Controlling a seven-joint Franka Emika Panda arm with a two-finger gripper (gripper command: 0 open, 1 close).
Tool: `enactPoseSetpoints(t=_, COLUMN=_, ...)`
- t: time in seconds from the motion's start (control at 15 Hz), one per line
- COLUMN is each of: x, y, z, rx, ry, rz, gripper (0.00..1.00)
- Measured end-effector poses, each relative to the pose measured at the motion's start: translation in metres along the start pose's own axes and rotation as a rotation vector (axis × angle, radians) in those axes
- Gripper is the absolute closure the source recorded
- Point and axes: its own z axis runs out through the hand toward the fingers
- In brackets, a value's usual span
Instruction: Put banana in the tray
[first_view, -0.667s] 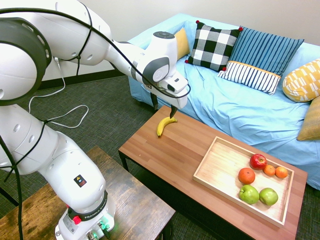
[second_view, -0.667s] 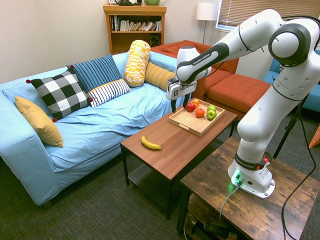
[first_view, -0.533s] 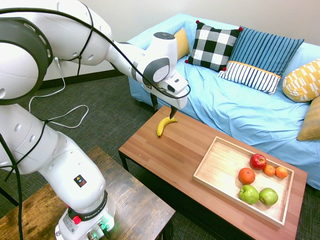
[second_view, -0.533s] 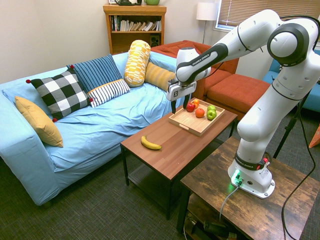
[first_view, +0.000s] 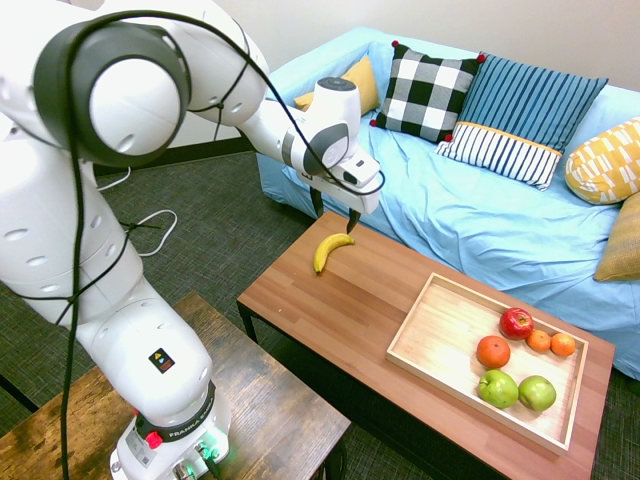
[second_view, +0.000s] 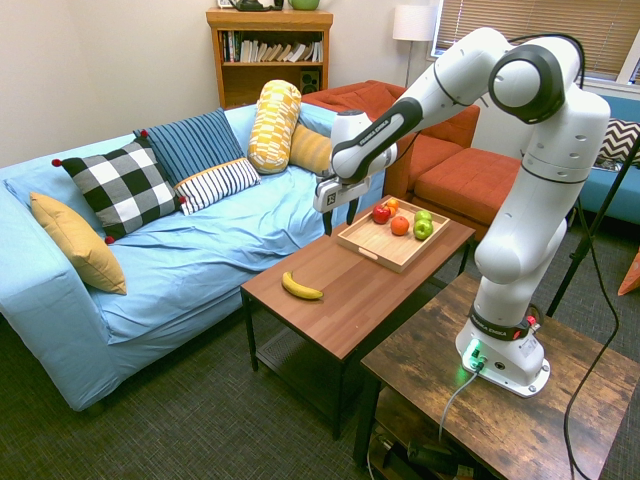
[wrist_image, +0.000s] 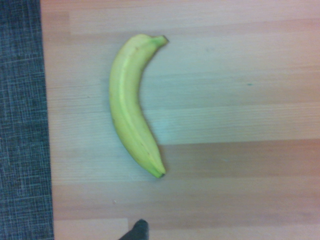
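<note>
Dark-tipped claw wide apart, nothing gripped, touching nothing, up in the air. Just shifted w/ the arm, in 2nd ext. view, over toward the banana's end of the tbl; prob. means the approach is on, pick still to do. Banana lies flat on the wood table, near the end away from the tray, well apart from it. Next: prob. line up over its middle, then lower.

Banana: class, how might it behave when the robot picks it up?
The banana will probably stay stiff, since it keeps one firm curve. Its smooth skin may bruise under a hard squeeze. Lying on its side on the flat table, it would likely slide or swivel rather than roll.
</note>
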Motion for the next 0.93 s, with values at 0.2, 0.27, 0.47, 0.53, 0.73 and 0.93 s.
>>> enactPoseSetpoints(t=0.2, x=-0.009, y=-0.031, z=0.038, rx=0.005, ry=-0.019, rz=-0.017, gripper=0.00)
enactPoseSetpoints(t=0.27, x=-0.011, y=-0.040, z=0.051, rx=0.006, ry=-0.026, rz=-0.023, gripper=0.00)
enactPoseSetpoints(t=0.47, x=-0.013, y=-0.064, z=0.089, rx=0.000, ry=-0.044, rz=-0.017, gripper=0.00)
enactPoseSetpoints(t=0.53, x=-0.012, y=-0.070, z=0.104, rx=-0.009, ry=-0.048, rz=-0.008, gripper=0.00)
enactPoseSetpoints(t=0.73, x=-0.005, y=-0.089, z=0.145, rx=-0.034, ry=-0.057, rz=0.008, gripper=0.00)
enactPoseSetpoints(t=0.93, x=0.001, y=-0.100, z=0.176, rx=-0.050, ry=-0.067, rz=0.024, gripper=0.00)
